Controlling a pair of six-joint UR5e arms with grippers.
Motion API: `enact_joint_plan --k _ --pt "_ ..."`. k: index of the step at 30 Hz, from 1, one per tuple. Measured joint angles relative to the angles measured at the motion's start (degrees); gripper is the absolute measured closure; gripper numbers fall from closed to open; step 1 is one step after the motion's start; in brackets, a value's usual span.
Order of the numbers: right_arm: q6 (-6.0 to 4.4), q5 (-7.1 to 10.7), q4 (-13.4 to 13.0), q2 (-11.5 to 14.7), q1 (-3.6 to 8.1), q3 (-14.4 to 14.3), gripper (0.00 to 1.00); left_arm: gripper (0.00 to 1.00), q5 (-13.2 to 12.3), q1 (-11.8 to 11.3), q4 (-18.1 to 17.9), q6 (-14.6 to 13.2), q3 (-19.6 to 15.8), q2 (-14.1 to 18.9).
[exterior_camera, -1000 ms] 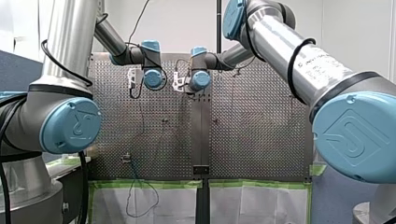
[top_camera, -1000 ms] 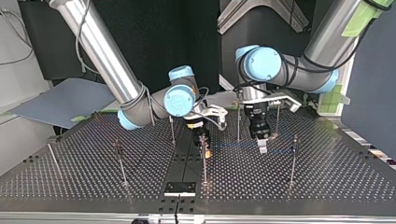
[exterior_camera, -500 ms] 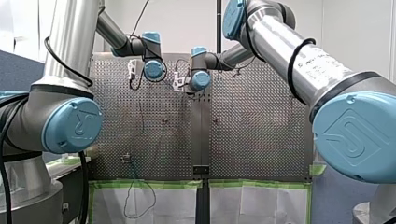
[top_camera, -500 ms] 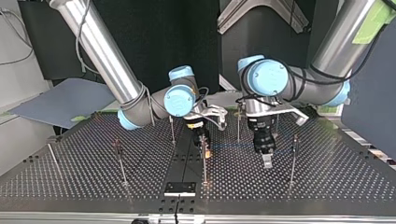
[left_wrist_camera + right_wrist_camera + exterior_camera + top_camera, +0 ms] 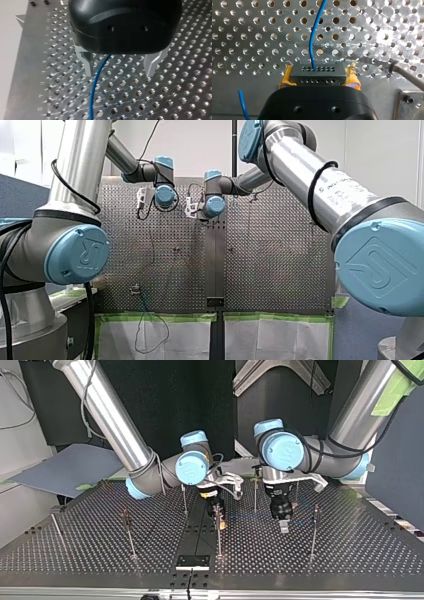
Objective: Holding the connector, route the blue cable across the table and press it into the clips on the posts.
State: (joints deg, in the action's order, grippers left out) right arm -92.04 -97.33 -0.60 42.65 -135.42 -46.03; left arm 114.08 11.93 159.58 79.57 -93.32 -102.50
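Change: over the last second the left gripper (image 5: 284,527) has been shifted a little toward the top view's near edge and right, and its wrist has been swung round. In the front view the wrist is seen further up the table than before.
Unchanged: the right gripper (image 5: 319,74) has been kept in place beside the middle post (image 5: 218,537).
Left state: the metal fingers (image 5: 86,62) are held apart and nothing is gripped.
Right state: the yellow pads (image 5: 285,77) are clamped on the connector (image 5: 316,72).
Cable: the blue cable (image 5: 313,37) is seen leaving the connector's face and is run out over the perforated table (image 5: 249,37). In the left wrist view it is passed between the open fingers, close beside one of them and not pinched. A second short blue stretch is seen beside the right gripper.
Route: in the top view a faint blue line can be made out from the right gripper toward the right-hand post (image 5: 313,535). Whether it is seated in a clip cannot be told.
Meaning: the cable is judged to be straddled, not held, so the left arm is probably being repositioned along the run for the next press. The connector end is secured.
Remaining: pressing into the clips is judged unfinished.
Watch: with the fingers apart, the cable could be lost from between them on a sideways move.
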Motion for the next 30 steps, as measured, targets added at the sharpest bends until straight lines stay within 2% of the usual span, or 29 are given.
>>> enact_joint_plan --k 7,9,10,11,12,13,14,15,16,18,19,20,30 --pt "0.0 -0.06 0.0 0.0 -0.02 0.0 1.0 0.0 -0.1 0.2 2.6 0.2 0.4 -0.1" --pt "0.0 -0.06 0.0 0.0 0.0 0.0 1.0 0.12 -0.2 0.2 2.5 0.2 0.4 -0.1" --pt "0.0 -0.06 0.0 0.0 -0.01 0.0 1.0 0.12 -0.2 0.2 2.5 0.2 0.4 0.0" --pt "0.0 -0.06 0.0 0.0 -0.01 0.0 1.0 0.25 -0.2 0.3 2.5 0.2 0.4 0.0" --pt "0.0 -0.06 0.0 0.0 -0.01 0.0 1.0 0.29 -0.2 0.3 2.5 0.2 0.4 0.0" --pt "0.0 -0.06 0.0 0.0 -0.01 0.0 1.0 0.29 -0.1 0.3 2.4 0.2 0.4 0.1" --pt "0.0 -0.07 0.0 0.0 -0.01 0.0 1.0 0.5 -0.1 0.4 2.3 0.2 0.4 0.1" --pt "0.0 -0.06 0.0 0.0 -0.02 0.0 1.0 0.66 0.0 0.4 2.2 0.2 0.4 0.2" --pt "0.0 -0.06 0.0 0.0 -0.02 0.0 1.0 0.66 0.1 0.5 2.1 0.2 0.4 0.3" --pt "0.0 -0.07 0.0 0.0 -0.01 0.0 1.0 0.88 0.6 0.7 1.8 0.2 0.4 0.5" --pt "0.0 -0.07 0.0 0.0 -0.01 0.0 1.0 0.88 0.8 0.8 1.8 0.3 0.4 0.6" --pt "0.0 -0.06 0.0 0.0 -0.01 0.0 1.0 1.0 1.2 0.8 1.8 0.5 0.4 0.6" --pt "0.0 0.07 0.2 0.0 -0.03 -0.1 1.0 1.0 1.9 1.4 2.4 2.1 0.2 0.7"
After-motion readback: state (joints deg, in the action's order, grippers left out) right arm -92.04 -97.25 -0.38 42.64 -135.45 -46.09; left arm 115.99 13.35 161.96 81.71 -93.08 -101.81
